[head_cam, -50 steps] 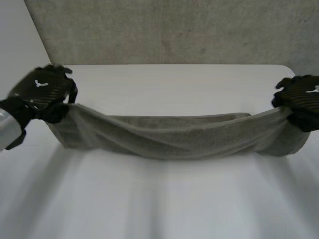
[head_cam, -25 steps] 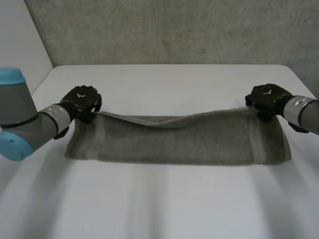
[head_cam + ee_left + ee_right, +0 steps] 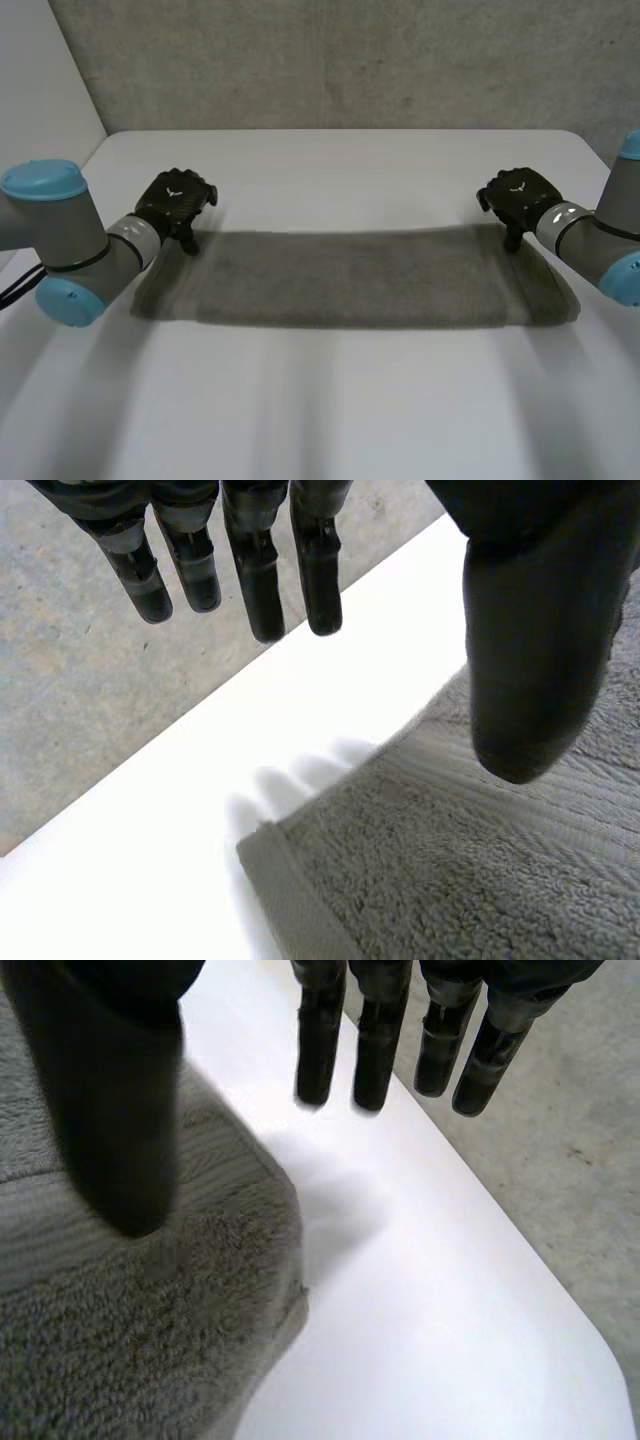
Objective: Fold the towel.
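A grey-green terry towel [image 3: 350, 280] lies flat on the white worktop [image 3: 340, 160] as a long, narrow band running crosswise between the two arms. No part of it is lifted. In the right wrist view its end looks thick and rounded, so I'd judge it is already doubled along its length, though I can't make out the layers for certain.

The black left hand [image 3: 176, 200] sits just above the towel's far left corner. Its fingers [image 3: 255, 580] hang straight over bare worktop just beyond the towel's edge, and its thumb [image 3: 535, 640] is over the cloth. The gap between them is wide and has nothing in it, so the hand is open and empty.

The black right hand [image 3: 518, 196] mirrors it at the towel's far right corner. Its fingers [image 3: 378, 1040] are straight over the worktop beside the towel and its thumb [image 3: 110, 1110] is above the pile. It too is spread wide and holds nothing.

Both hands stand at the two ends of the towel's far long edge. To my eye, that is where you would be to lay that edge down square. The cloth rests under its own weight.

A crosswise fold looks like the likely next step, one short end brought over the other. The hem lies tight against the worktop, so fingertips would need to work under it to pinch cleanly.
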You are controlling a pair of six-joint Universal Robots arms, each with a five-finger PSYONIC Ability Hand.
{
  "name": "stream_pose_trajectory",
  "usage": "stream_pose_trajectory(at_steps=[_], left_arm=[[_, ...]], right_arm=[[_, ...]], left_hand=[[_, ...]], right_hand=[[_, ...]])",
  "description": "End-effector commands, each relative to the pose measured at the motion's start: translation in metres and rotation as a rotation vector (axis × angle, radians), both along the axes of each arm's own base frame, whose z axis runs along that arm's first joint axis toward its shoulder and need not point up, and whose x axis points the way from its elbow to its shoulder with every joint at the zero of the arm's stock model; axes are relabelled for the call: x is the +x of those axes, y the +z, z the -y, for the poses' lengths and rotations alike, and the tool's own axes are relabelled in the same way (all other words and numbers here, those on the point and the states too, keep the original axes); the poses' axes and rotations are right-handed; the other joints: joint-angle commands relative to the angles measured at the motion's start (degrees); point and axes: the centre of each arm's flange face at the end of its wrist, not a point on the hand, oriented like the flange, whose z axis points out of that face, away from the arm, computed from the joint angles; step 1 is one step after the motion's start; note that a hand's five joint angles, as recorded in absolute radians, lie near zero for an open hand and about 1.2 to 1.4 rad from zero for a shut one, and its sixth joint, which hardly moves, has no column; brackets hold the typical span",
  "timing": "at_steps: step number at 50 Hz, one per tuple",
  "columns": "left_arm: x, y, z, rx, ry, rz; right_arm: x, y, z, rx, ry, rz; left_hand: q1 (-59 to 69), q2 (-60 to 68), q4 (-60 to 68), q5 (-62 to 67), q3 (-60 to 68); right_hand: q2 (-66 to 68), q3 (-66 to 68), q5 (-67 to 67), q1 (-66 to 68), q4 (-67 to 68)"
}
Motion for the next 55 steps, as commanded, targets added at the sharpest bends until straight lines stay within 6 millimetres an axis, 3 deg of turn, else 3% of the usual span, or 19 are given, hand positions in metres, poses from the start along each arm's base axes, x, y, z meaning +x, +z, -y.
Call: stream_pose_trajectory(at_steps=[1,10,13,15,16,18,21,30,48,53,55], left_arm=[[0.003,0.006,0.000,-0.008,0.034,0.007],[0.007,0.027,-0.009,-0.023,0.046,-0.001],[0.008,0.030,-0.024,0.009,0.040,-0.002],[0.009,0.032,-0.032,0.023,0.037,0.000],[0.011,0.036,-0.041,0.034,0.033,0.000],[0.013,0.046,-0.060,0.039,0.028,-0.007],[0.015,0.052,-0.075,0.051,0.025,-0.034],[0.014,0.050,-0.101,0.135,-0.012,-0.150],[0.014,0.045,-0.102,0.130,-0.013,-0.154],[0.014,0.045,-0.102,0.129,-0.013,-0.154],[0.015,0.045,-0.101,0.130,-0.011,-0.156]], right_arm=[[-0.004,0.010,0.006,-0.058,-0.034,0.000],[-0.011,0.051,-0.008,-0.094,-0.074,0.060],[-0.014,0.061,-0.025,-0.067,-0.087,0.096],[-0.016,0.068,-0.050,-0.023,-0.091,0.112],[-0.016,0.068,-0.050,-0.023,-0.091,0.112],[-0.024,0.063,-0.071,0.044,-0.107,0.109],[-0.038,0.051,-0.088,0.115,-0.128,0.102],[-0.056,0.013,-0.117,0.252,-0.093,0.094],[-0.061,-0.021,-0.106,0.162,-0.078,0.037],[-0.062,-0.023,-0.103,0.151,-0.079,0.037],[-0.062,-0.023,-0.102,0.141,-0.071,0.042]], left_hand=[[-5.9,-4.8,-3.2,-3.4,-2.4],[-7.4,-6.3,-3.2,-4.9,-2.4],[-7.2,-6.1,-3.2,-4.8,-2.4],[-7.1,-6.0,-3.2,-4.6,-2.4],[-7.1,-6.0,-3.2,-4.6,-2.4],[-7.2,-6.1,-3.2,-4.8,-2.4],[-7.2,-6.1,-3.2,-4.8,-2.4],[-6.9,-5.8,-3.2,-4.4,-2.4],[-7.4,-6.3,-3.2,-4.9,-2.4],[-7.4,-6.3,-3.2,-4.9,-2.4],[-7.4,-6.3,-3.2,-4.9,-2.4]], right_hand=[[-17.8,-2.9,-13.1,-17.4,-4.4],[-17.8,-2.9,-13.1,-17.4,-4.4],[-17.8,-2.9,-13.1,-17.4,-4.4],[-17.8,-2.9,-13.1,-17.4,-4.4],[-17.8,-2.9,-13.1,-17.4,-4.4],[-17.8,-2.9,-13.1,-17.4,-4.4],[-17.8,-2.9,-13.1,-17.4,-4.4],[-17.8,-2.9,-13.1,-17.4,-4.4],[-4.4,-2.9,0.3,-4.0,-4.4],[11.1,-2.9,15.8,11.5,-4.4],[28.5,-2.9,33.2,28.9,-4.4]])
